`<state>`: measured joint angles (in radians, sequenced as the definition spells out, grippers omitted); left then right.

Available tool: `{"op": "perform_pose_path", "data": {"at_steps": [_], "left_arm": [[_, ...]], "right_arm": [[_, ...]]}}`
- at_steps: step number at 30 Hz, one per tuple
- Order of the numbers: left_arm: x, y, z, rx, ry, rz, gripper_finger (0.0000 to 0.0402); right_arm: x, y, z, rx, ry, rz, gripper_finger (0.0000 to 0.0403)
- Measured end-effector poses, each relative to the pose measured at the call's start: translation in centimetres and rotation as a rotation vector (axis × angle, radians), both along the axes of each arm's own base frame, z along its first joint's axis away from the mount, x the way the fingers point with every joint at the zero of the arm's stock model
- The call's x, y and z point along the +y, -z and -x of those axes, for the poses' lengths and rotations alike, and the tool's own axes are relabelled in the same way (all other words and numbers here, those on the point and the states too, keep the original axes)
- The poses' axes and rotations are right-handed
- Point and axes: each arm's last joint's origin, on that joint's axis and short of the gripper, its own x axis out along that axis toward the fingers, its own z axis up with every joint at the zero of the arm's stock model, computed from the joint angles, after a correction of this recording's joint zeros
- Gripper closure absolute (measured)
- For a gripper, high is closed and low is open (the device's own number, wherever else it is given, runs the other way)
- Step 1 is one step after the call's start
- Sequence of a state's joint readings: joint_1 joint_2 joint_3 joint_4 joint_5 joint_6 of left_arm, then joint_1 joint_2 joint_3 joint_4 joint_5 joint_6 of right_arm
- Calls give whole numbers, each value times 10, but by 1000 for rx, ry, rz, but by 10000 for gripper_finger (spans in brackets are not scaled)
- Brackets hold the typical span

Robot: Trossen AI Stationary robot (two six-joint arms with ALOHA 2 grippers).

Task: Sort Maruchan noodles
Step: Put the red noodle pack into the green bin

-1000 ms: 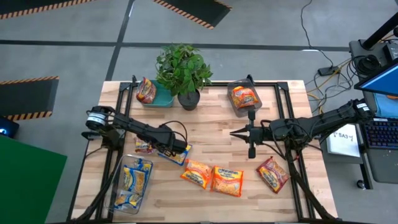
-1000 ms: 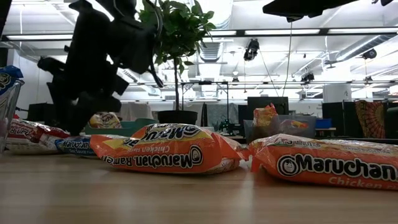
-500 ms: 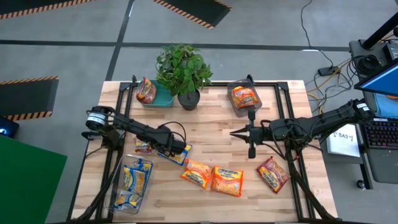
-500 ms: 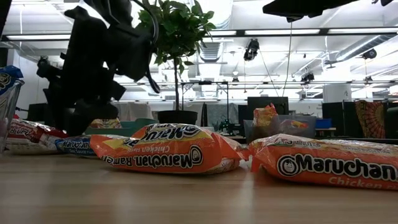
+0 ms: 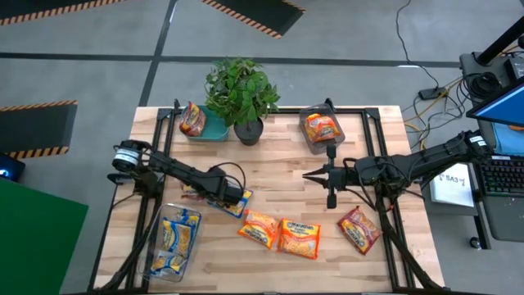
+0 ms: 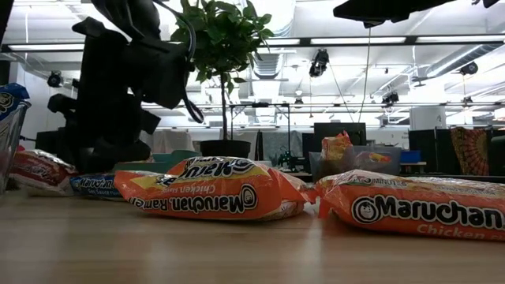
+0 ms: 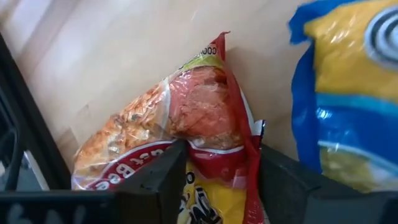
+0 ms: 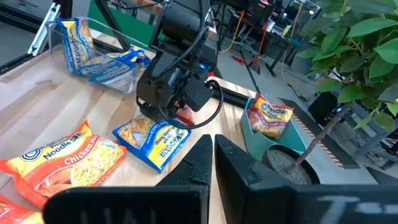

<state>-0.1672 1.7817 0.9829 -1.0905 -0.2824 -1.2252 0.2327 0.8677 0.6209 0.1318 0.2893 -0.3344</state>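
A red Maruchan noodles packet (image 7: pixel 199 112) lies on the table's left half, with my left gripper (image 7: pixel 224 163) down over it and closing on it; in the high view that arm (image 5: pixel 214 187) covers most of it. A blue-and-yellow packet (image 5: pixel 235 203) lies just beside it. Two orange packets (image 5: pixel 259 229) (image 5: pixel 300 238) and another red one (image 5: pixel 359 229) lie flat nearer the front edge. My right gripper (image 5: pixel 307 174) hangs shut above the table's middle, level, holding nothing. My left gripper is closing its two fingers on the red packet, one finger (image 7: pixel 166 177) just past the sealed end, the other on the packet's face. The fingers slant down from above and lie across the packet. The film humps up between them, and the packet rests on the table.
A teal bin (image 5: pixel 214 129) holding a red packet and a potted plant (image 5: pixel 241 94) stand at the far edge. A clear bin (image 5: pixel 321 128) with an orange packet is right of centre. A clear bin (image 5: pixel 174 239) of blue packets sits at the near left.
My left gripper has sunk onto the red packet. The packet, which lay flat, now humps up under the gripper in the low view.
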Motion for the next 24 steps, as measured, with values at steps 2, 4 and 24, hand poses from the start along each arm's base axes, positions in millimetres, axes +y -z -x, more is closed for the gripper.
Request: {"op": "perform_pose_path", "data": {"at_steps": [2,4,24], "left_arm": [[1,0,-1,-12,20,-17,268],[1,0,-3,-24,40,-36,296],[10,-76,8,-311,201,-273,401]], "right_arm": [[0,0,0,0,0,-1,394],[0,0,0,0,0,-1,394],[0,10,1,43,21,-84,394]]}}
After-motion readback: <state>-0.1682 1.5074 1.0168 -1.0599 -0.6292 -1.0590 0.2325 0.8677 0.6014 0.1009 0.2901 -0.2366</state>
